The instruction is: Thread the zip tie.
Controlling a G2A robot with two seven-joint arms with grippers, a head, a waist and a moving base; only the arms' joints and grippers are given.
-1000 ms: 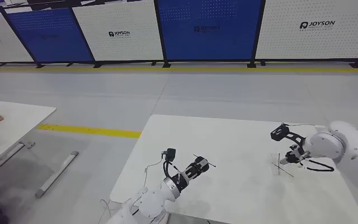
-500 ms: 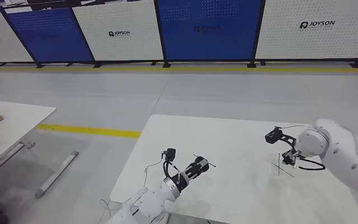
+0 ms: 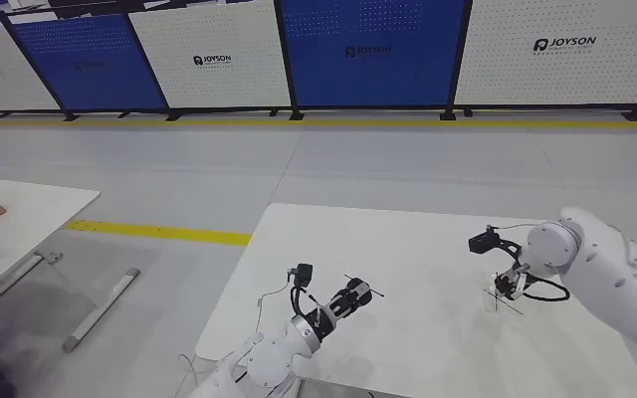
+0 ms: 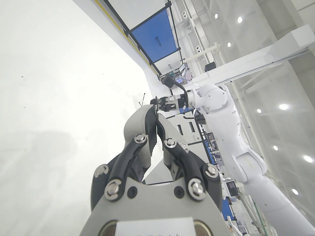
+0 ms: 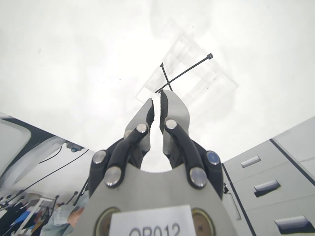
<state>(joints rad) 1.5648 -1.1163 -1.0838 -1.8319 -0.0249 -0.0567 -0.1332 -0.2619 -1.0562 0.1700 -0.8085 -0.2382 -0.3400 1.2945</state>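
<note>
My left gripper [image 3: 363, 289] hangs over the near part of the white table [image 3: 418, 239], shut on a thin black zip tie [image 3: 378, 294] that sticks out to both sides; in its own wrist view the fingertips [image 4: 150, 110] are pressed together. My right gripper [image 3: 504, 290] [image 5: 156, 96] is at the table's right side. Its jaws are almost together with nothing between them. Its tips sit right at the near end of a second zip tie [image 5: 187, 71], which crosses a shorter one [image 5: 166, 78] on a clear plastic stand [image 5: 219, 81].
The right arm's gripper [image 4: 163, 104] points down at the crossed zip ties on the stand. Grey drawer cabinets [image 5: 265, 173] stand beyond the table's edge on the right arm's side. The bare tabletop stretches between the two arms.
The right arm has swung left and its gripper has dropped toward the crossed zip ties on the stand. The left arm and its zip tie have kept still.
</note>
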